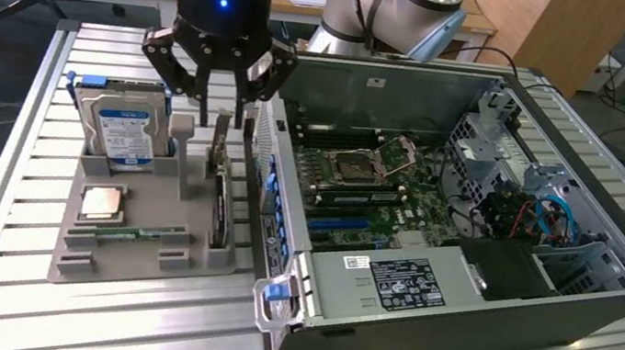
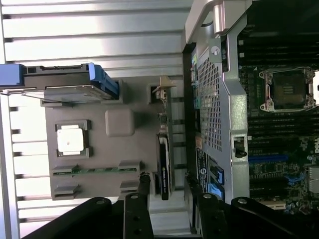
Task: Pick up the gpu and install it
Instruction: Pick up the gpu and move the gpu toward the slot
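One gripper (image 1: 222,118) hangs over one grey holder (image 1: 124,270) on the slatted table (image 1: 80,317), its two fingers (image 1: 201,107) spread apart on either side of the top edge of the one gpu (image 1: 218,187); whether they touch the card is hard to make out, but they are not closed on it. The gpu stands upright on its edge in a slot along the holder's side nearest the one open computer case (image 1: 456,299), which lies to the exterior view's right. It is seen edge-on, so its face is hidden and its lower edge is sunk in the slot.

Three other parts sit in the holder: one hard drive (image 1: 121,128) with a blue label, upright at the far end, one square processor chip (image 1: 101,202) lying flat, and one slim RAM stick (image 1: 143,231) nearer. One empty processor socket (image 1: 365,160) shows inside the case. The arm is cut off at the exterior view's upper edge
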You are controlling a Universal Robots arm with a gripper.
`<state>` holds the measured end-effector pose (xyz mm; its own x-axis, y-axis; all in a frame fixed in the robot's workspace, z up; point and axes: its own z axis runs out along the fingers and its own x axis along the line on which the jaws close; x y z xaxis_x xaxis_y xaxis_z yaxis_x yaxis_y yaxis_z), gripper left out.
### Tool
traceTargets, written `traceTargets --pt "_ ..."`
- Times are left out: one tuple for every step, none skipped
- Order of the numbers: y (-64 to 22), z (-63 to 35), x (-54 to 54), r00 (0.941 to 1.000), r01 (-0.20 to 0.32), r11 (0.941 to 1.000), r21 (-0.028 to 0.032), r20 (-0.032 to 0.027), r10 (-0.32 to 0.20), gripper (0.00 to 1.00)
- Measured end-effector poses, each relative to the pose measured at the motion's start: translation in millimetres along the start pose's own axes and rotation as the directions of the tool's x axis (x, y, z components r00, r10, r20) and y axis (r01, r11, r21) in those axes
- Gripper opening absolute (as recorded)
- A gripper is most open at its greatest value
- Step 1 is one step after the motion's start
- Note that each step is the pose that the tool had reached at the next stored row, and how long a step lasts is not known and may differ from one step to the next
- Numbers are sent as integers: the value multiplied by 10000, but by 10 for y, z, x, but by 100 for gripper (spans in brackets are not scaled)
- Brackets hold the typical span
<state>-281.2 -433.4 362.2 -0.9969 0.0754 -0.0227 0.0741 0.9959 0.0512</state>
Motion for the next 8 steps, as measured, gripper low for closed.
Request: traceTargets --pt "-1 18 1 10000 1 10000 -1 1 -1 42" --pt "-2 36 4 10000 0 10000 -1 1 0 42" --pt "-3 54 6 10000 -1 10000 -1 2 1 42" --pt "-4 72 9 10000 0 10000 0 1 0 42" --pt "-5 91 12 10000 0 10000 0 1 0 42" --pt "-6 109 15 10000 0 10000 0 1 0 42" --pt "-7 127 18 10000 -1 10000 1 1 1 42" --pt "-9 145 21 10000 0 10000 0 2 0 42"
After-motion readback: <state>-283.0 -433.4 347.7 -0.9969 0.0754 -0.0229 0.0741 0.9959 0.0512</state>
